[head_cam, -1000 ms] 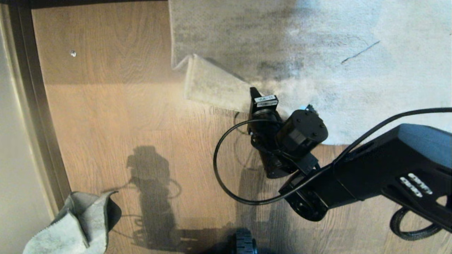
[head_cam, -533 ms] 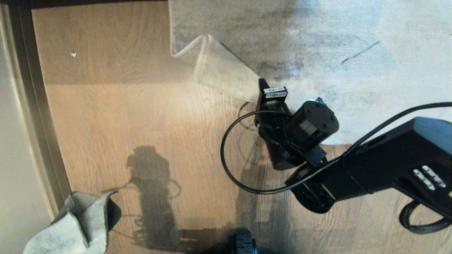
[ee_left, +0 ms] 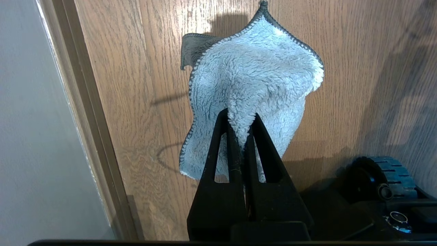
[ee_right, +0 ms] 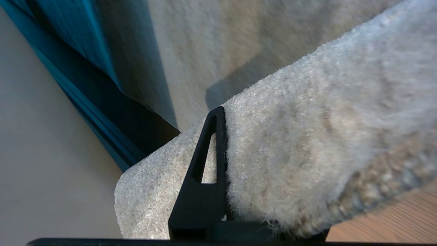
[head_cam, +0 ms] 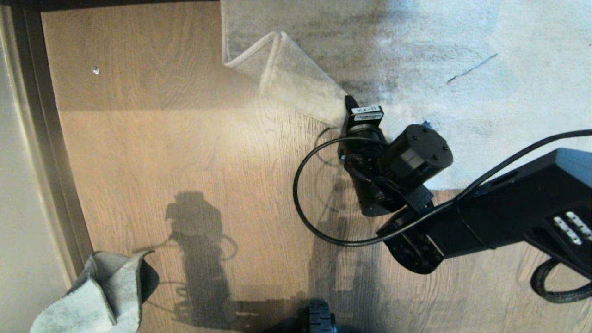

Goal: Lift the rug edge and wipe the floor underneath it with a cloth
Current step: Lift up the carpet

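Nearest the robot's base, the left gripper (ee_left: 240,136) stays parked low by the dark brown skirting strip (head_cam: 51,152), pinched tight on the small fluffy pale grey cloth (ee_left: 252,85), which hangs just above the light brown wood-grain floor (head_cam: 162,148). Farther out, the right gripper (ee_right: 223,136) is clamped on the pale grey short-pile rug edge (head_cam: 296,85), folding its corner up and over so bare planks show beneath. The thick pile could slip from that narrow pinch, dropping the flap before any wiping. The right arm reaches in from the right, wrist angled towards the rug
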Controlling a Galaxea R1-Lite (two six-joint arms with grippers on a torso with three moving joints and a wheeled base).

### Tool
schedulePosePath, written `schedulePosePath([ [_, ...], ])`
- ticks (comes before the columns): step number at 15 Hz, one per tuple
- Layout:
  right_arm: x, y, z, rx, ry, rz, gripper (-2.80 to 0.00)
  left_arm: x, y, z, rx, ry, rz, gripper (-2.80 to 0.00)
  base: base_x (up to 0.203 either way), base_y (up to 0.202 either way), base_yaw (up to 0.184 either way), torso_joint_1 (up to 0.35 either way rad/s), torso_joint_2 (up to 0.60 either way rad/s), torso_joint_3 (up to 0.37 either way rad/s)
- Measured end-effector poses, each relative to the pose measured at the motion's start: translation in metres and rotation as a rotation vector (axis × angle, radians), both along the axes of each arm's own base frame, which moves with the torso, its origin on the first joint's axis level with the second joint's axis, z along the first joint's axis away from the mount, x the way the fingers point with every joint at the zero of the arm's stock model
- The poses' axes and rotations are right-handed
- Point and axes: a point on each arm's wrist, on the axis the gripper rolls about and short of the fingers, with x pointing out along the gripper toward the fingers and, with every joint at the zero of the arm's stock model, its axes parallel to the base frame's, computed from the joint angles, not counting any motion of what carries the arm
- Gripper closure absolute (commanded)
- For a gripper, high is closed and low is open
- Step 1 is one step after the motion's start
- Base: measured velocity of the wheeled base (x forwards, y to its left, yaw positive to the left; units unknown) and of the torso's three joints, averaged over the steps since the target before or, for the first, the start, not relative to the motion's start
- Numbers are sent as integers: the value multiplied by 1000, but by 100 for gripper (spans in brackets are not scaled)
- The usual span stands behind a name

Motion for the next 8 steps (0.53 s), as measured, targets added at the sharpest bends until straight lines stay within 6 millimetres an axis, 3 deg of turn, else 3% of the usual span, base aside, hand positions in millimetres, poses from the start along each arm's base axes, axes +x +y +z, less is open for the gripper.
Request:
schedulePosePath([
  [8,-7,-5,22,21,-53,3,0,0,0,0,1,0,0,0,0,0,0,0,0,0],
])
